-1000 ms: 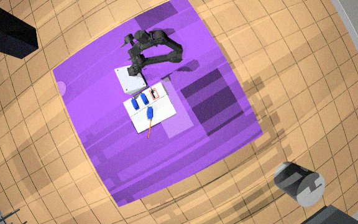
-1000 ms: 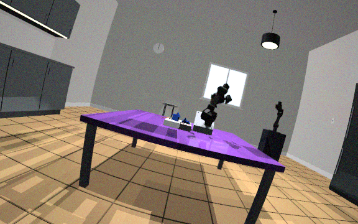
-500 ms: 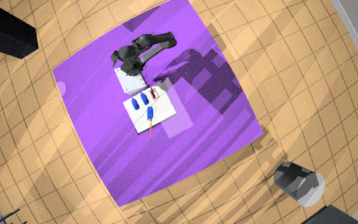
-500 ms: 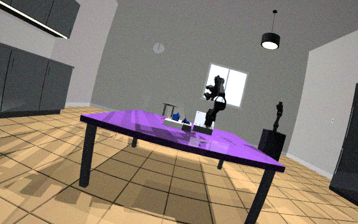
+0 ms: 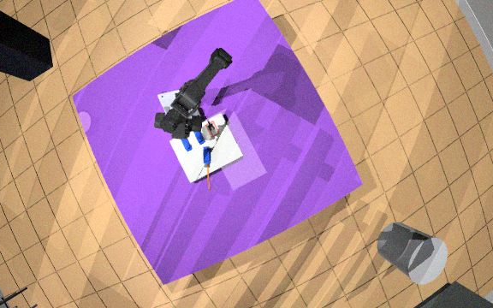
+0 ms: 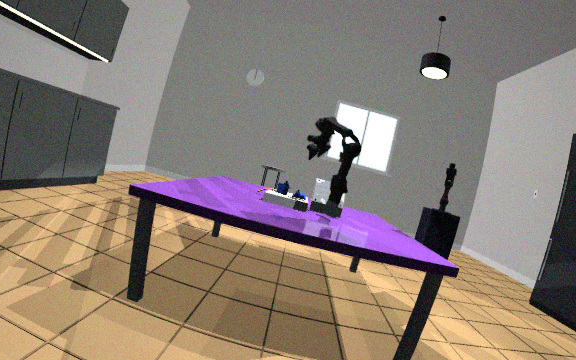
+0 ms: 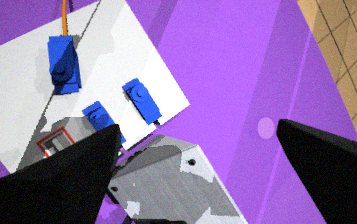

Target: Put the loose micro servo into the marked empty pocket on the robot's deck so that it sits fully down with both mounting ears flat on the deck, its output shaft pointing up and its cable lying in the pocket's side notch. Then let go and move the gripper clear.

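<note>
Gripper [image 7: 194,145] is spread wide and empty, up over the white deck [image 7: 14,95], loose blue servo [image 7: 64,65] at 11 o'clock, red-marked pocket [image 7: 54,142] at 9.

A: The tabletop [image 6: 368,240] looked glossy purple, the deck [image 7: 9,90] matt white.

B: And the blue servo [image 7: 63,64] read as smooth plastic, beside a brushed-metal base plate [image 7: 179,190] and matt black end effector [image 7: 194,150].

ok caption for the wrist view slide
Open claw above white deck, loose servo and red-marked pocket in sight.
</note>
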{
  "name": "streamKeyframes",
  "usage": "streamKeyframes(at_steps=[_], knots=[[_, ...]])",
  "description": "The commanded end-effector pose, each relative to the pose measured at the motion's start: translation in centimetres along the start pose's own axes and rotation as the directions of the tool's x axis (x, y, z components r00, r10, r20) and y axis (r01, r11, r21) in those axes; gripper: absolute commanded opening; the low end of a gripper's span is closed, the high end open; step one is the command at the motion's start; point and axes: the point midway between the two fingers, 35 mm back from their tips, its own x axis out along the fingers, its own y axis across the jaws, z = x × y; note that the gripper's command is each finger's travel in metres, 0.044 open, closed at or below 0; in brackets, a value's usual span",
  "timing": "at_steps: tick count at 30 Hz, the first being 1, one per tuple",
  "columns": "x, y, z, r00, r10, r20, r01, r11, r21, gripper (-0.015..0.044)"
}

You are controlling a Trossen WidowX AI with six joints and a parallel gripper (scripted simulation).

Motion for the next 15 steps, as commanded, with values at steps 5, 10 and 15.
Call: streamKeyframes(at_steps=[5,10,15], knots=[[5.6,5.5,4.4,0.972,0.178,-0.154,-0.185,0.982,-0.031,0.044],[9.7,9.5,5.8,0.924,0.27,-0.272,-0.283,0.959,-0.008,0.044],[13.7,13.7,5.9,0.859,0.334,-0.388,-0.349,0.937,0.034,0.044]])
